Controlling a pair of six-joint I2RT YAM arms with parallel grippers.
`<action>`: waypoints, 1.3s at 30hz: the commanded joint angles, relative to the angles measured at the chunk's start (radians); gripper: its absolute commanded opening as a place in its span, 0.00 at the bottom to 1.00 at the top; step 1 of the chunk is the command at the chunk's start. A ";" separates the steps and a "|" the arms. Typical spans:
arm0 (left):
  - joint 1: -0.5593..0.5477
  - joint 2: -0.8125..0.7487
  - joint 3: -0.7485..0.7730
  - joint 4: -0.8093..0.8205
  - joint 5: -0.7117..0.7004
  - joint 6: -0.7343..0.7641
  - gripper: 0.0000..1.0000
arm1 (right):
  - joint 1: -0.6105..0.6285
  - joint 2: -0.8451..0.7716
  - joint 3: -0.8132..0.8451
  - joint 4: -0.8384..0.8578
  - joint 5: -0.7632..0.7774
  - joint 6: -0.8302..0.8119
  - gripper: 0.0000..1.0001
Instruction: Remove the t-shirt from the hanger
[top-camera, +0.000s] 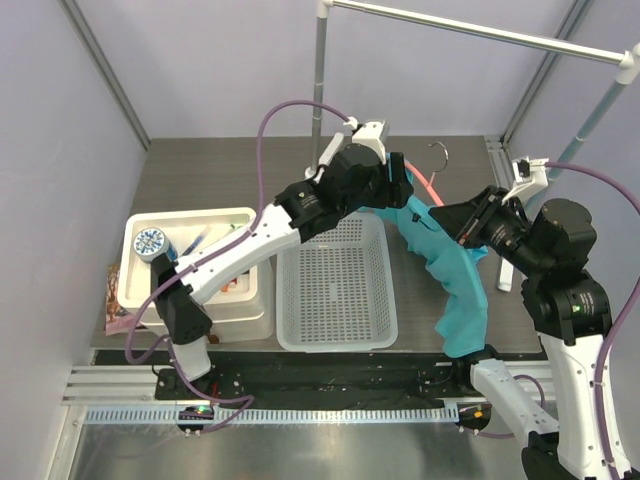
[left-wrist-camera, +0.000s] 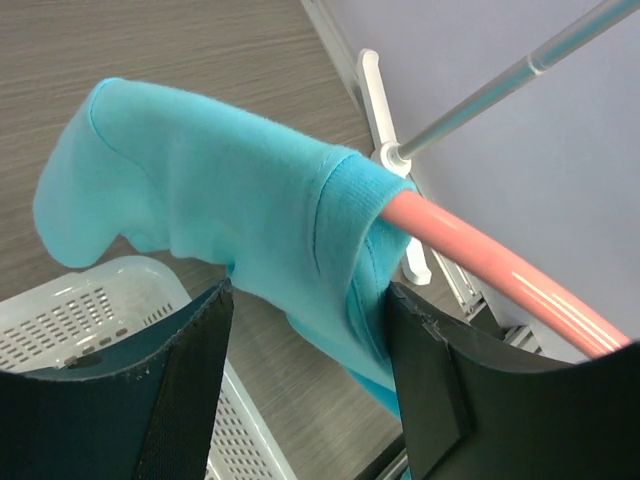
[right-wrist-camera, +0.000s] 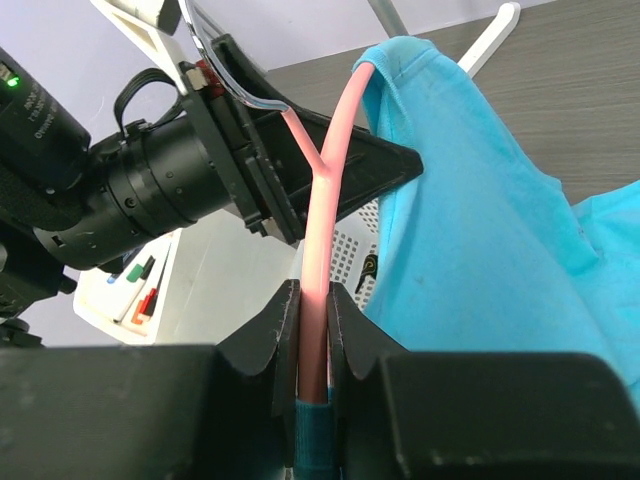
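T-shirt (top-camera: 460, 290) droops right of centre in the top view, one shoulder draped over the hanger (right-wrist-camera: 328, 170). Right gripper (right-wrist-camera: 312, 298) is clamped on the pink bar. Left gripper (left-wrist-camera: 305, 305) straddles the collar cloth, parted and gripping nothing. Judged step: putting that shoulder on the hanger. The next move calls for drawing the open left gripper clear of the cloth.

one arm of hanger (top-camera: 428, 188) buried inside t-shirt (top-camera: 462, 285), other arm hidden behind left gripper (top-camera: 404, 186), contents of white bin (top-camera: 200, 213) at near left too small to tell
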 joint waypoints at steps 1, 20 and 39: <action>0.006 -0.115 -0.062 0.122 0.009 0.001 0.63 | 0.014 -0.017 0.011 0.075 0.010 -0.021 0.01; 0.052 -0.126 -0.097 0.177 0.060 -0.041 0.46 | 0.030 -0.028 0.003 0.074 -0.015 -0.017 0.01; 0.233 0.037 0.129 0.047 0.017 -0.073 0.00 | 0.051 -0.080 -0.017 0.037 -0.008 0.002 0.01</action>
